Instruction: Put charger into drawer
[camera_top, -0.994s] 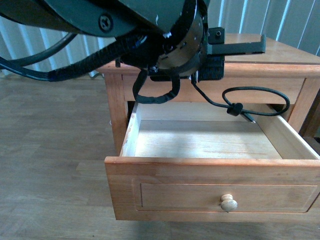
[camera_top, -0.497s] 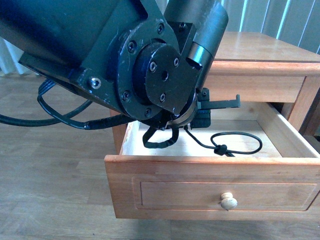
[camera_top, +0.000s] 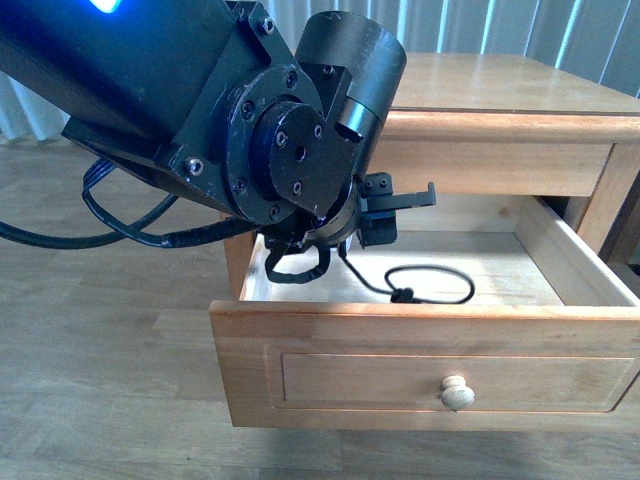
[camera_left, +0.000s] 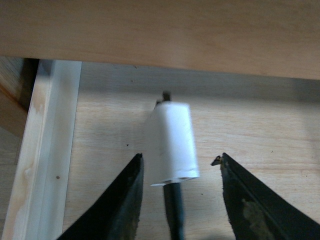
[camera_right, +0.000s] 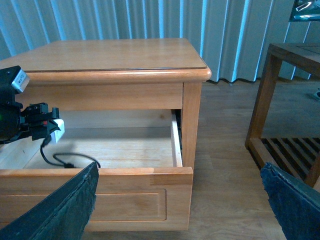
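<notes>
The drawer is pulled out, with its round knob on the front panel. My left gripper reaches inside it, low over the pale floor. Its jaws are open in the left wrist view. The white charger block sits between them, touching neither finger, and its black cable runs back toward the wrist. The cable loop hangs above the drawer floor. The block also shows in the right wrist view. My right gripper is open and empty, off to the drawer's side.
The table top overhangs the back of the drawer. The drawer's side wall is close to the left gripper. A second wooden table stands on the wood floor beyond the right gripper.
My left arm has come down from above the drawer into it, carrying the charger. The cable loop has come down too, still hanging in the air above the drawer floor.
</notes>
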